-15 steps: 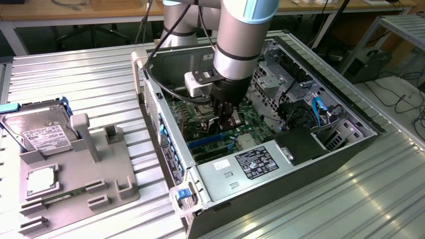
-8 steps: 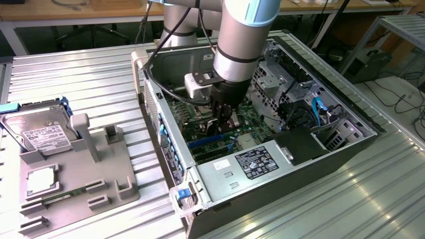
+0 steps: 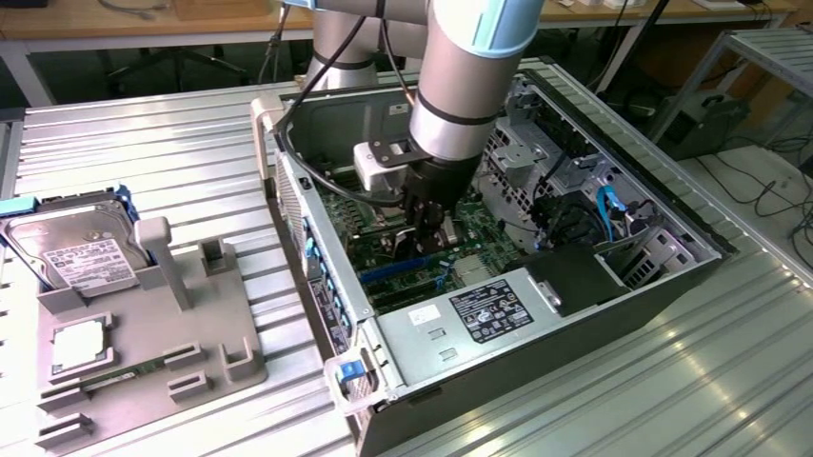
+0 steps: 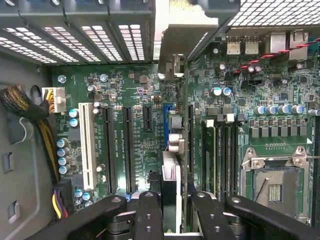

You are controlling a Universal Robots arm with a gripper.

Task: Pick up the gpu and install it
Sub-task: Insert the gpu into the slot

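Observation:
My gripper reaches down into the open computer case, over the green motherboard. In the wrist view the gripper is shut on the gpu, a thin card seen edge-on between the two black fingers. The card stands upright and runs away from the fingers to its pale metal bracket at the case's rear wall. It lies along the blue expansion slot, between the black slots and the memory slots. Whether its lower edge is seated in a slot I cannot tell.
Black expansion slots and a white one lie beside the card, with the open CPU socket on its other side. Yellow and black cables hang by the case wall. A grey fixture on the exterior view's left holds a hard drive.

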